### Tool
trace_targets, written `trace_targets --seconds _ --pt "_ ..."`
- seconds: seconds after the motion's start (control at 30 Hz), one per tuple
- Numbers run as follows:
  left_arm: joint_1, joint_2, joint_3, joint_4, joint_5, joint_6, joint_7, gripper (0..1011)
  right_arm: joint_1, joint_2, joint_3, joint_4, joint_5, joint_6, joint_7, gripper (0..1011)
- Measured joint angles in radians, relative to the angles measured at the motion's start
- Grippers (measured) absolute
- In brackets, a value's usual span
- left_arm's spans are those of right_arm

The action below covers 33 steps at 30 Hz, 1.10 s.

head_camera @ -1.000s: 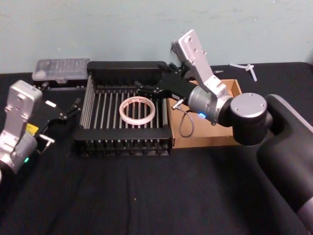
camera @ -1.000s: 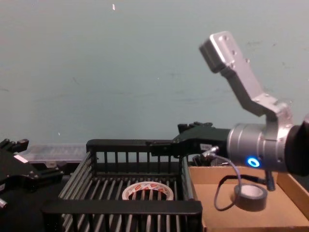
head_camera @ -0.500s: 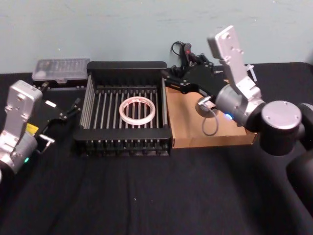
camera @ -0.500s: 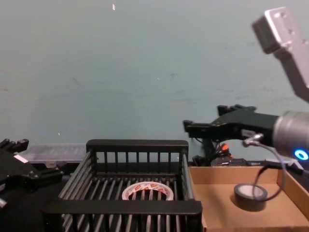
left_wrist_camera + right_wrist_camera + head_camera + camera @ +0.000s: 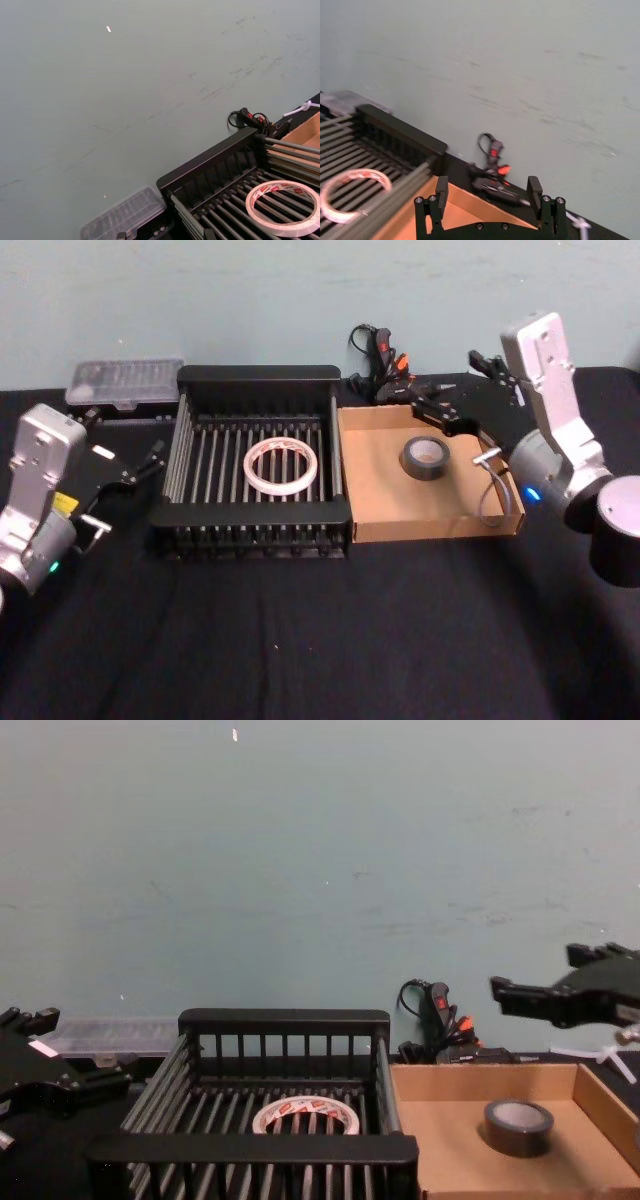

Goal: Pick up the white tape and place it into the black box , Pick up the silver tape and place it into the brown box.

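Black slatted plastic crate, the black box, sits on our black-clothed surface with the shallow tan cardboard tray, the brown box, touching its right wall. On the slatted floor of the black box lies the white tape, a wide flat ring with red print on its inner core, flat and roughly central. In the brown box lies the silver tape, a small thick grey roll with a pale core, flat on the floor toward the far side.

Our right pincer hangs in the air over the far right part of the brown box, close to the silver tape but clear of it, its black fingers spread and holding nothing. Our left pincer sits parked just left of the black box; its fingers are wide open.

Behind the boxes we see a clear plastic case at the far left and a black corded tool with red marks by the wall.
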Motion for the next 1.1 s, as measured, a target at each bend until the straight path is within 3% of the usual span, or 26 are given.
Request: trace_targets --seconds 0.2,0.57,1.1 --pt "0.0 0.0 0.0 0.0 0.0 0.0 0.0 1001 -0.026 0.006 0.032 0.018 -0.039 -0.012 -0.035 1002" --pt "0.0 0.0 0.0 0.0 0.0 0.0 0.0 1001 -0.04 -0.003 0.047 0.074 -0.098 -0.018 -0.063 1002" --pt "0.0 0.0 0.0 0.0 0.0 0.0 0.0 1001 -0.042 -0.024 0.06 0.105 -0.132 -0.006 -0.062 1002"
